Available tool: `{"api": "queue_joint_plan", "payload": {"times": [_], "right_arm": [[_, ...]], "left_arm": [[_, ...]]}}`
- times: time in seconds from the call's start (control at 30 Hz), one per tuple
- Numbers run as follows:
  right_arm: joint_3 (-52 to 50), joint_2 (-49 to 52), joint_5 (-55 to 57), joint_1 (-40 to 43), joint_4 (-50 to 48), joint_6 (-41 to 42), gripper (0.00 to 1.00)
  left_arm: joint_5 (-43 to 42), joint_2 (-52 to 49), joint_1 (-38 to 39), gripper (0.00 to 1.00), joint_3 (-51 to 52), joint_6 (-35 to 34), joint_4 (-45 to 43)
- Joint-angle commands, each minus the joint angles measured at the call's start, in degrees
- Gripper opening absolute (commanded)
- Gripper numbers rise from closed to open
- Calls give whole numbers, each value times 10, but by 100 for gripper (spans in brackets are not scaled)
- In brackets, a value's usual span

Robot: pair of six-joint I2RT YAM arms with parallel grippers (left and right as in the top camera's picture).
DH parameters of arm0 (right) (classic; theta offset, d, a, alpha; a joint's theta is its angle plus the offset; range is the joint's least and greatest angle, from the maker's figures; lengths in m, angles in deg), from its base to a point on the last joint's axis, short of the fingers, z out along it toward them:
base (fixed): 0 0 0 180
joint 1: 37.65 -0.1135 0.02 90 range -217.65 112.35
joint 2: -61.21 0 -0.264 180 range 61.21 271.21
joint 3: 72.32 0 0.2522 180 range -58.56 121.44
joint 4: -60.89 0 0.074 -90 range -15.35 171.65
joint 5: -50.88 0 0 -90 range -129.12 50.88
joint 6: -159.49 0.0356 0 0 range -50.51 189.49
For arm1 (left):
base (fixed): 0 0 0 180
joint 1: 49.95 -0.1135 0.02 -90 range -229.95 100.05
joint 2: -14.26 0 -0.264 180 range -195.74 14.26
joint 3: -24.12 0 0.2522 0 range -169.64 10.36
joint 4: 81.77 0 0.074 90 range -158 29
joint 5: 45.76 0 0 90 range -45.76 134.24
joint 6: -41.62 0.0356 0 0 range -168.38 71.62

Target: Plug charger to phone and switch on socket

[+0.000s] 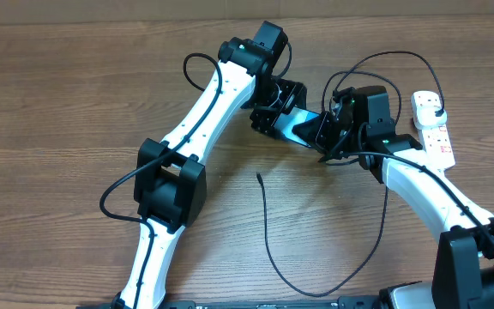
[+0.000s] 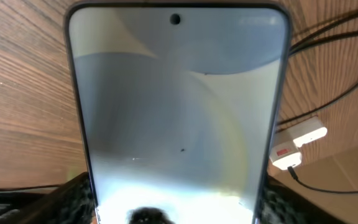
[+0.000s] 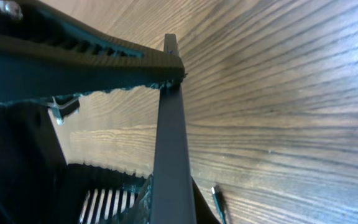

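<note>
- Wood-grain table (image 1: 58, 129) fills the scene, with both arms reaching to its middle.
- Nearest the arm bases, the charger (image 1: 258, 178) loops loosely on the wood. Its connector tip lies free, just short of the phone and not plugged in.
- The phone (image 2: 179, 124) is lifted between the two grippers, its screen lit.
- The right gripper (image 1: 331, 129) is clamped on one end of the phone, across its thin edge.
- The left gripper (image 1: 271, 116) stands wide, with fingers (image 2: 73, 196) either side of the phone. Whether they press it cannot be told.
- Farthest right lies the power strip (image 1: 433, 130), with a white plug (image 1: 436, 105) in its far end.
</note>
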Motion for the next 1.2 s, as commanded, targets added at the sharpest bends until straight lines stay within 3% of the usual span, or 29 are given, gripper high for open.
{"api": "queue_joint_plan", "payload": {"times": [0.0, 0.23, 0.57, 0.73, 0.87, 1.17], "right_arm": [[11, 0, -5, -3, 0, 0, 4], [11, 0, -4, -3, 0, 0, 4], [11, 0, 34, -2, -12, 6, 4], [11, 0, 34, 4, -38, 179, 4], [11, 0, 25, 5, -74, 304, 4], [11, 0, 21, 4, -200, 572, 4]], "left_arm": [[-27, 3, 17, 100, -16, -3, -4], [-44, 3, -1, 100, -16, 9, -4], [-182, 3, -104, 100, -16, 179, 8], [-199, 3, -155, 100, -16, 247, 35], [-199, 3, -182, 100, -16, 248, 52], [-198, 3, -200, 100, -17, 215, -71]]}}
